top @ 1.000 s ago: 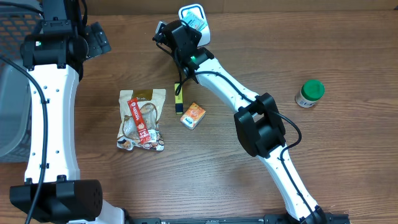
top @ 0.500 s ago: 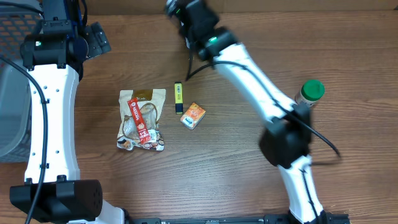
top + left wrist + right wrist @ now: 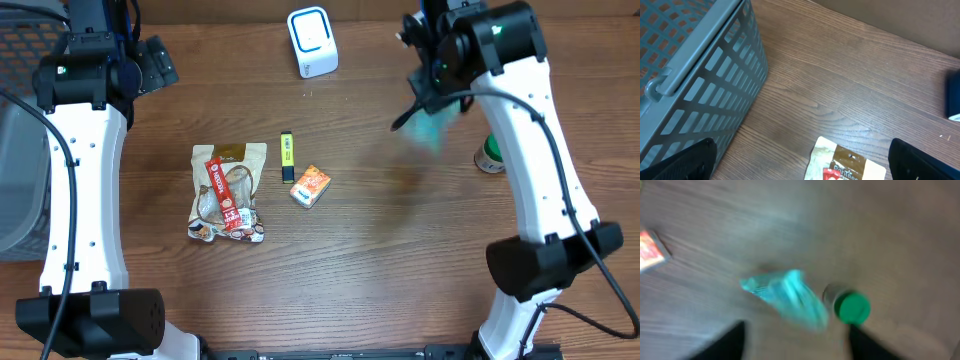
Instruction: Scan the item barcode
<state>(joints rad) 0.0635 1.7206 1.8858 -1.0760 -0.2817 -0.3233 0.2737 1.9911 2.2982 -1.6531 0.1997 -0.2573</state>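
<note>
Hovering above a blurred teal packet [image 3: 790,300], right hand [image 3: 797,329] gapes.

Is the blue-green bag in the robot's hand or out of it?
Out, it seems. In the right wrist view the right gripper has its fingers wide apart, and the blurred blue-green bag touches neither.

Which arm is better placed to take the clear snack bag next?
Probably left: its wrist view shows the clear red-labelled snack bag below, while the right gripper is far off, by the green-capped white bottle.
</note>
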